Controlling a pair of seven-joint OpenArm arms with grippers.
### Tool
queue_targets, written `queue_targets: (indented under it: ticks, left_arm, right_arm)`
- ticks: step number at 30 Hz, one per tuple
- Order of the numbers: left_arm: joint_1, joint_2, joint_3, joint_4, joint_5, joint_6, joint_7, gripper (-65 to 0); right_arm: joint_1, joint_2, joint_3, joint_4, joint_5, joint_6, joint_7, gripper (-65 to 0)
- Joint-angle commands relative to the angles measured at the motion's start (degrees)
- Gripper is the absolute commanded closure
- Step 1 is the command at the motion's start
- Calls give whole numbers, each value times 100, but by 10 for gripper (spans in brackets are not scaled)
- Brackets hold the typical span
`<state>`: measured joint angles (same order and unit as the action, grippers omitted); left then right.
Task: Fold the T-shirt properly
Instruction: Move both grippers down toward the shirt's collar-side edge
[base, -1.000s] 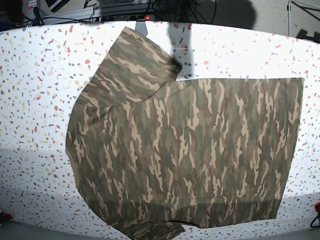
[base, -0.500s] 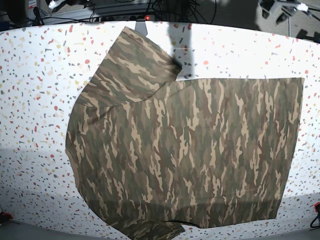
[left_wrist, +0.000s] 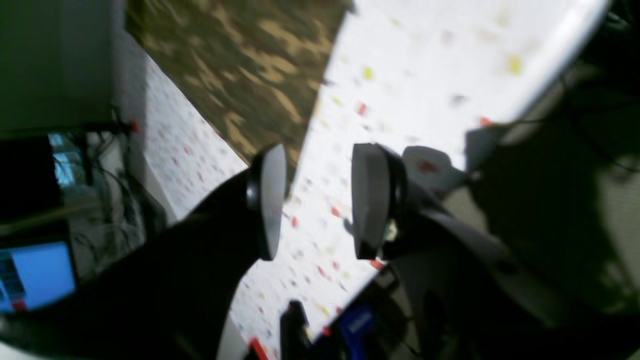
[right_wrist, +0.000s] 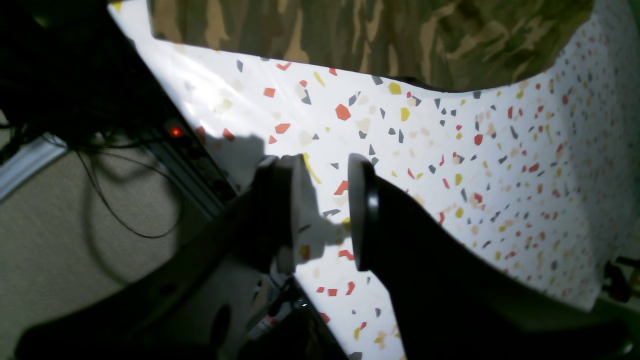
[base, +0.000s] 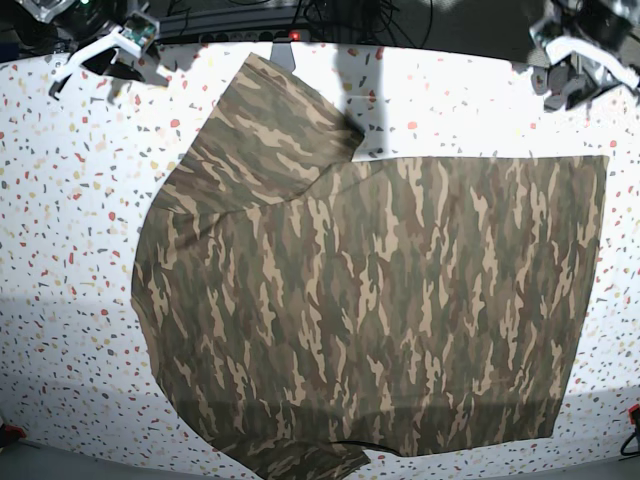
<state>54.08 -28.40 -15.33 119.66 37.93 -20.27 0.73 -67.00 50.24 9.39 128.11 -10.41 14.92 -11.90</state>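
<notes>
Left wrist view: blurred; the left claw (left_wrist: 312, 200) stands spread over the table (left_wrist: 430, 75), pinching nothing, one shirt (left_wrist: 250, 65) ahead of it, cut off at the top.

Right wrist view: the right claw (right_wrist: 325, 210) is likewise spread and empty, the shirt's edge ahead.

Base view: both claws sit at the far corners; the shirt lies flat between them, long axis left-right, near sleeve cut off.

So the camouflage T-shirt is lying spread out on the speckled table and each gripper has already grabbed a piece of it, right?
Not quite. The T-shirt does lie spread on the speckled table, but both wrist views show the left gripper and right gripper open and empty, off the cloth.
</notes>
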Motion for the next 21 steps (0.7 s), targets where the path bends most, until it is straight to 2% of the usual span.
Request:
queue_targets:
  ticks: [1, 3, 5, 8, 10, 14, 19, 21]
  left_arm:
    - [-90, -107, -33, 96, -2, -66, -55, -222]
    - [-415, -210, -33, 81, -7, -461, -55, -222]
    - [-717, -330, -33, -28, -177, -660, -59, -222]
    - [-1143, -553, -33, -398, -420, -706, -83, -222]
    - [-1451, -684, -33, -741, -553, -702, -136, -222]
    - [-1945, -901, -31, -1491, -560, -723, -509, -222]
    - [-2404, -1145, 7, -2155, -562, -1167, -927, -222]
    - [-2597, -1213, 133, -2422, -560, -1224, -1036, -222]
  right_arm:
    - [-61, 94, 39, 103, -11, -35, 46, -171]
    - [-52, 118, 39, 103, -13, -35, 17, -171]
    - [-42, 118, 39, 103, -13, -37, -24, -171]
    - [-31, 111, 39, 103, -48, -37, -48, -171]
    - [-33, 98, 39, 103, -310, -42, -61, -171]
    - [-33, 70, 39, 103, -461, -59, -105, -171]
    - [-28, -131, 39, 103, -463, -219, -107, -171]
    - [-31, -236, 39, 103, -466, -348, -107, -171]
